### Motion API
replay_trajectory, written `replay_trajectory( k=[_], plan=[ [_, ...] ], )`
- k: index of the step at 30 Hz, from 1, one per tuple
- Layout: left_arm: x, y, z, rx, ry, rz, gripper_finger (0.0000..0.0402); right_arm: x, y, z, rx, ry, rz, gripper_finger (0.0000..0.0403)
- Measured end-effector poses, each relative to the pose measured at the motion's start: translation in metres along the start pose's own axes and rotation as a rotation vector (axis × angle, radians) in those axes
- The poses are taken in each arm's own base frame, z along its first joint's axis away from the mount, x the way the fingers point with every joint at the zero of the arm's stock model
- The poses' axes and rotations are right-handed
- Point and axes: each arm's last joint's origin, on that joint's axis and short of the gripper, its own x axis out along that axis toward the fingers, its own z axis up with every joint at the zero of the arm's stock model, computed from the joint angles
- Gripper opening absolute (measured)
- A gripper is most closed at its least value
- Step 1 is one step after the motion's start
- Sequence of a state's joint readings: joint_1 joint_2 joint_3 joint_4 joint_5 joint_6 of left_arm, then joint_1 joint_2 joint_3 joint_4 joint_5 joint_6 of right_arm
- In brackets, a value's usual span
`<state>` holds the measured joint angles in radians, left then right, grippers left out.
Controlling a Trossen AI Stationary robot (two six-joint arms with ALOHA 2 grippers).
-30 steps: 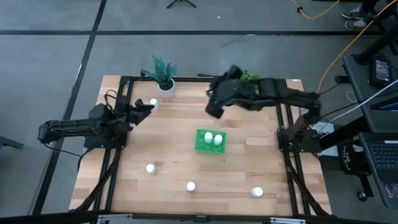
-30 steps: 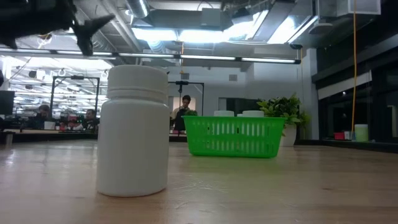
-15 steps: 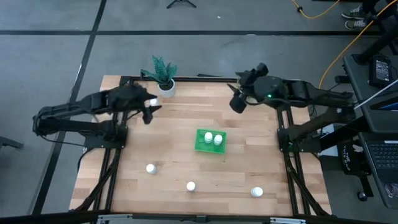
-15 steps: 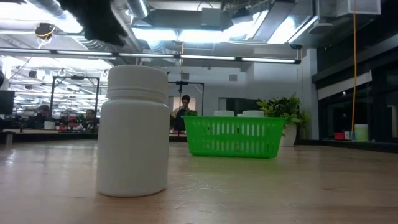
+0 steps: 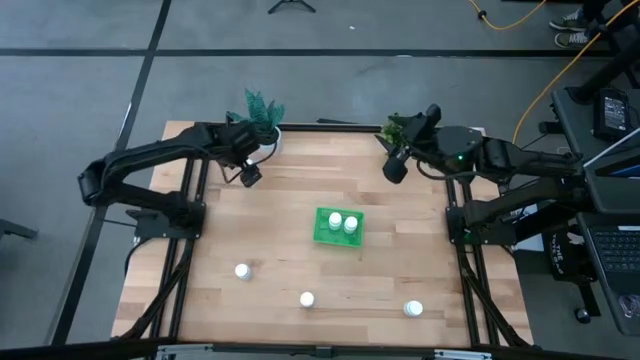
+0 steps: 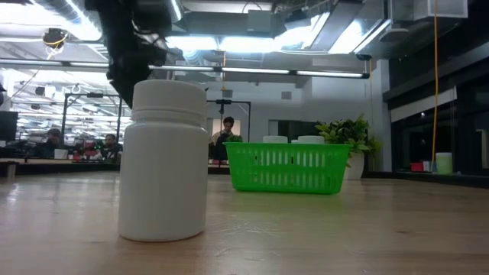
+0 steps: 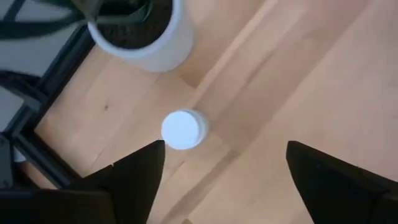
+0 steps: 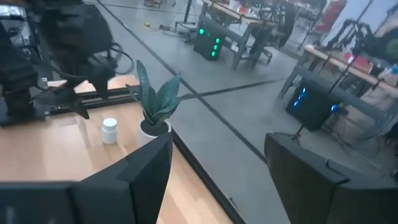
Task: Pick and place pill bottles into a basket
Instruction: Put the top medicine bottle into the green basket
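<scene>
My left gripper hangs open at the table's far left, pointing down over a white pill bottle. The bottle stands upright on the wood beside a white plant pot, ahead of the two fingers and untouched. The right wrist view shows the same bottle. The green basket sits mid-table with two bottles in it. Three more bottles stand near the front edge. My right gripper hovers open and empty at the far right.
A potted plant stands at the far left corner, and a second plant at the far right next to my right gripper. In the low view one bottle stands close to the camera, with the basket behind it. Dark frame rails run along both table sides.
My left gripper has come down and swung toward the table's far edge, tipping to point down over the far-left bottle. My right gripper has drawn away from the basket toward the table's right edge. The bottles and the basket have stayed put.
</scene>
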<state>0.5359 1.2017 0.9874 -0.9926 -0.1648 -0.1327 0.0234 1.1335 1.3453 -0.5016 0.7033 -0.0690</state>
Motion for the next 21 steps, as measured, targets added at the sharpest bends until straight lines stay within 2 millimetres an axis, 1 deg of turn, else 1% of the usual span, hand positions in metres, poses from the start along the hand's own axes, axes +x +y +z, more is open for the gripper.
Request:
replay_trajectory(
  k=[5, 11, 14, 16, 21],
  plan=[
    [0.019, 0.007, 0.006, -0.028, 0.08, 0.026, 0.0344, 0.0, 0.0, 0.002, -0.031, -0.014, -0.001, 0.0256],
    [0.043, 0.019, 0.011, -0.076, 0.168, 0.105, 0.0347, 0.001, 0.0, 0.002, -0.029, -0.014, 0.002, 0.0256],
    [0.055, 0.024, 0.013, -0.089, 0.214, 0.12, 0.0347, 0.001, 0.002, 0.002, -0.006, -0.017, 0.048, 0.0256],
    [0.063, 0.027, 0.015, -0.085, 0.233, 0.105, 0.0347, 0.001, 0.002, 0.002, 0.001, -0.017, 0.052, 0.0256],
    [0.079, 0.025, 0.02, -0.066, 0.251, 0.021, 0.0347, 0.0, 0.002, 0.001, 0.013, -0.015, 0.053, 0.0256]
  ],
)
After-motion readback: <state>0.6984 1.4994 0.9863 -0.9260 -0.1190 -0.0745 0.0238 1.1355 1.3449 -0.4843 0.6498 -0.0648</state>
